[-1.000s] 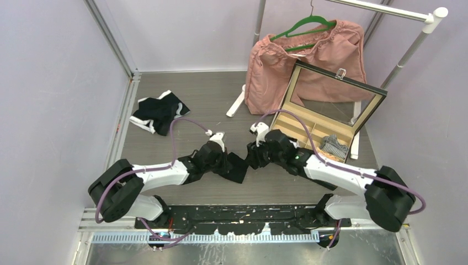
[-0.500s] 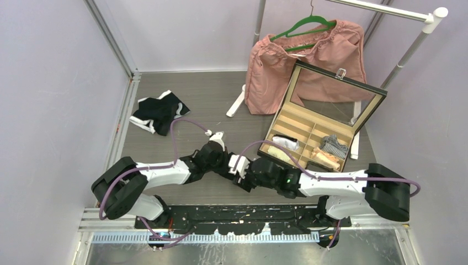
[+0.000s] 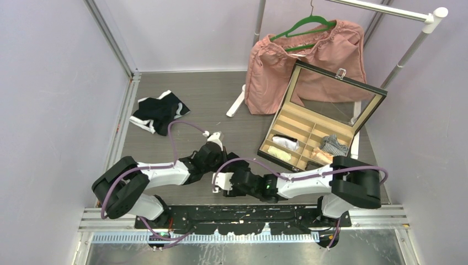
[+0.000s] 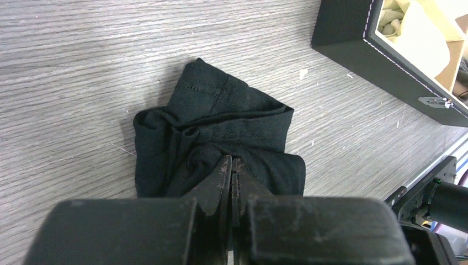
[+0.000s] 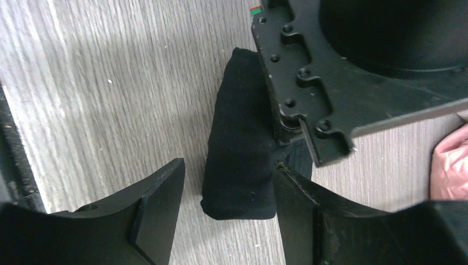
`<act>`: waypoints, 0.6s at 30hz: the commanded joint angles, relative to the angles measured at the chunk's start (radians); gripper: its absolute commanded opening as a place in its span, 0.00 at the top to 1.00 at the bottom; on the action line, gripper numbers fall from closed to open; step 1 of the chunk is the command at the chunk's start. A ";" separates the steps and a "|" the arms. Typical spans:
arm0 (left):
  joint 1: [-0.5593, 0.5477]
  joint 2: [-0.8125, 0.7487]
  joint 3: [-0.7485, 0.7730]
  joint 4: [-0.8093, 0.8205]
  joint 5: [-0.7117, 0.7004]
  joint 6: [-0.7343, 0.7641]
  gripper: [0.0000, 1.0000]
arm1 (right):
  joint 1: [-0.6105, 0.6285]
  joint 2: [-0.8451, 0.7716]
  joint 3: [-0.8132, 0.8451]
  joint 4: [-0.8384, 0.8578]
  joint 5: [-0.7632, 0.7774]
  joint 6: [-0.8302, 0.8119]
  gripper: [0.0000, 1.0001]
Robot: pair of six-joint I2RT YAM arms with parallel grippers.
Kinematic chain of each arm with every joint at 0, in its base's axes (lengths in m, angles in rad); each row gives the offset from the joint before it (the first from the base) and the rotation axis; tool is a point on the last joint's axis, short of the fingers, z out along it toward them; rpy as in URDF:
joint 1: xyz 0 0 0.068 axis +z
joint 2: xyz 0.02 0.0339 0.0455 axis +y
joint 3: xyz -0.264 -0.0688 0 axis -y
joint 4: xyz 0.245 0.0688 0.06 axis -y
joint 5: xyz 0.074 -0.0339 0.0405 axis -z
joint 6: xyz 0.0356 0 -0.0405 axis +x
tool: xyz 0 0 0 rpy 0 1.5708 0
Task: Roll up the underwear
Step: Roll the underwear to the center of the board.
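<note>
A bunched black underwear [image 4: 221, 130] lies on the grey wood table; it also shows in the right wrist view [image 5: 243, 160] and, mostly hidden by the arms, in the top view [image 3: 234, 162]. My left gripper [image 4: 230, 163] is shut on a fold of it, low over the table [image 3: 219, 158]. My right gripper [image 5: 226, 207] is open, and its fingers [image 5: 160, 204] straddle the near end of the bundle without squeezing it [image 3: 229, 174]. More black-and-white underwear [image 3: 159, 113] lies in a pile at the far left.
An open black compartment box [image 3: 309, 138] with rolled items stands at the right; its corner shows in the left wrist view [image 4: 353, 38]. A pink garment [image 3: 309, 61] on a green hanger hangs from a rack behind it. The left gripper's body [image 5: 359, 66] is close above my right fingers.
My right arm has swung from the right side of the bundle round to its near side, jaws open around its end. The left gripper has kept its hold, nearly still.
</note>
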 commanded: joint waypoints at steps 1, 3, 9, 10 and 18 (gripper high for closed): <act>0.024 0.062 -0.081 -0.234 -0.061 0.034 0.99 | 0.023 0.052 0.055 0.027 0.109 -0.081 0.35; 0.027 0.065 -0.085 -0.234 -0.059 0.034 0.99 | 0.028 0.080 0.067 0.026 0.141 -0.106 0.35; 0.041 0.067 -0.097 -0.234 -0.048 0.037 0.99 | 0.037 0.146 0.088 0.001 0.198 -0.153 0.35; 0.044 0.067 -0.098 -0.234 -0.047 0.038 0.99 | 0.039 0.157 0.088 0.002 0.213 -0.158 0.36; 0.061 0.077 -0.102 -0.191 -0.018 0.048 0.99 | 0.038 0.202 0.065 0.047 0.254 -0.139 0.69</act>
